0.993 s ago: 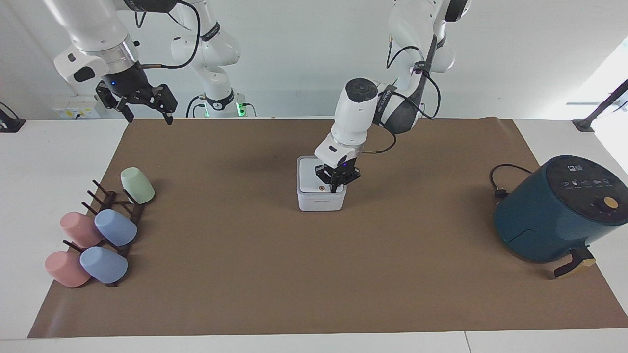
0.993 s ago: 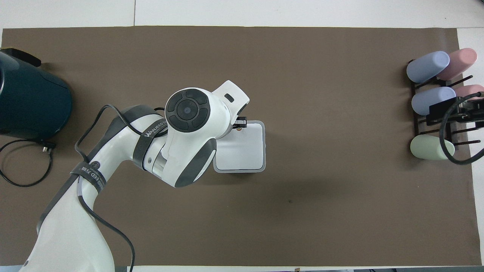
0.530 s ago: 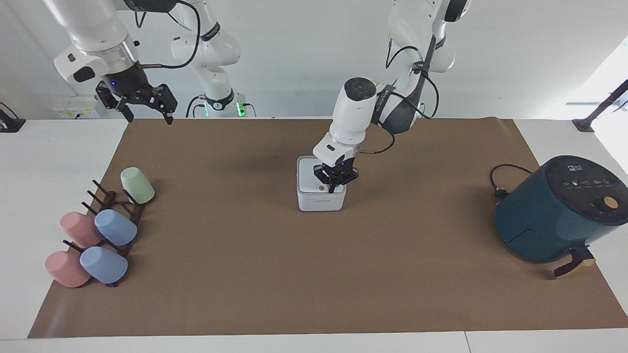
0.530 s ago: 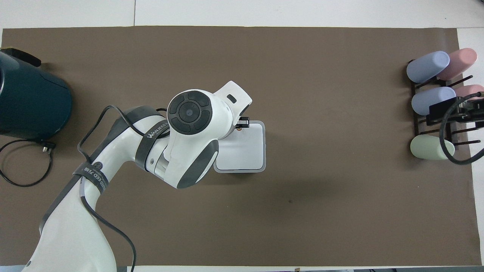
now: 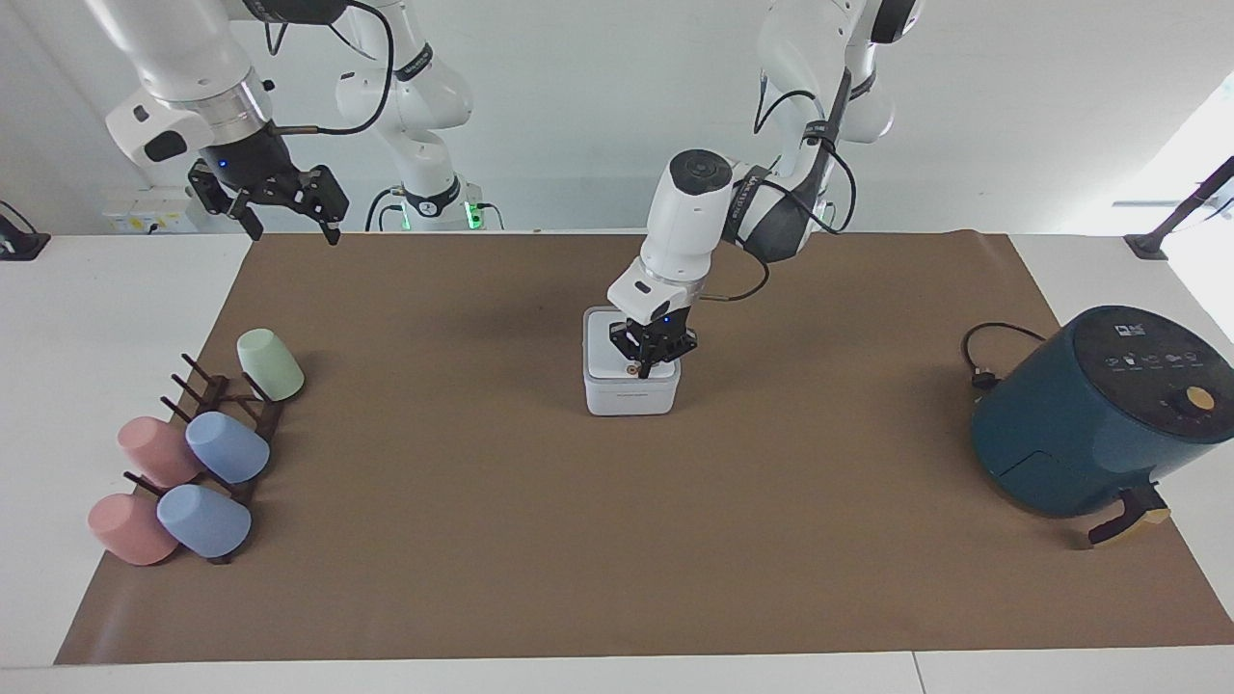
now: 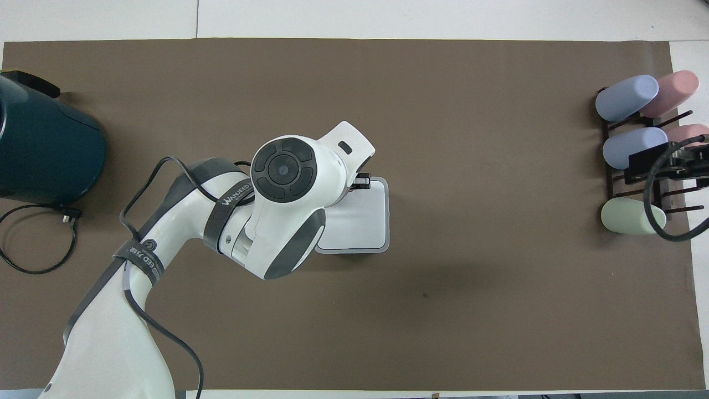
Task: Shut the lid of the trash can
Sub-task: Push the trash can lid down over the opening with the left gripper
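The small white trash can (image 5: 631,397) stands on the middle of the brown mat. Its lid (image 5: 614,355) lies flat on top, with the orange dot (image 5: 631,368) showing; the lid also shows in the overhead view (image 6: 363,216). My left gripper (image 5: 644,366) points down over the lid's front edge, its tips together right beside the orange dot, at or just above the lid. In the overhead view the left arm covers part of the can and only the gripper's tip (image 6: 361,180) shows. My right gripper (image 5: 286,214) waits open in the air.
A teal air fryer (image 5: 1099,410) with its cable (image 5: 983,361) stands at the left arm's end of the mat. A dark rack (image 5: 227,424) with several pastel cups lies at the right arm's end, and the right gripper hangs over it in the overhead view.
My left gripper has shifted a little over the lid toward the right arm's end, closer to the orange dot. The lid stays flat. The right arm has not moved.
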Robot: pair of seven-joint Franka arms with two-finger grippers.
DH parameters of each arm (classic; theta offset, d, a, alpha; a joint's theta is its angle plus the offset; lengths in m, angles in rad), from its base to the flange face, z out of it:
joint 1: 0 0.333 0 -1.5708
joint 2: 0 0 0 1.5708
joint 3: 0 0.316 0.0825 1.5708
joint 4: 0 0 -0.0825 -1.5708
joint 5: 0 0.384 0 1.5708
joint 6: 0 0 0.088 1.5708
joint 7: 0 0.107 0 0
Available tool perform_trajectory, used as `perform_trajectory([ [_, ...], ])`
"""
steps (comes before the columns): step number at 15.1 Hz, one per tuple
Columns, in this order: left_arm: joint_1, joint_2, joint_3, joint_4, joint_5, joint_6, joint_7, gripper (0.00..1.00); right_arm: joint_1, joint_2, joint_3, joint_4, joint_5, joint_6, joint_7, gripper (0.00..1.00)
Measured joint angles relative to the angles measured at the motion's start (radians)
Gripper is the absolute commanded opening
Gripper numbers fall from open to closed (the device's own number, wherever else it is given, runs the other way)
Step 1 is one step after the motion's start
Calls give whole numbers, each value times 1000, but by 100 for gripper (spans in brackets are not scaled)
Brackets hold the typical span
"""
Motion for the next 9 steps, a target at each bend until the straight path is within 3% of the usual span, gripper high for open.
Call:
perform_trajectory([
  [9, -5, 5, 0, 1, 3, 8, 0, 0, 0, 0, 0, 0, 0, 0, 0, 100],
])
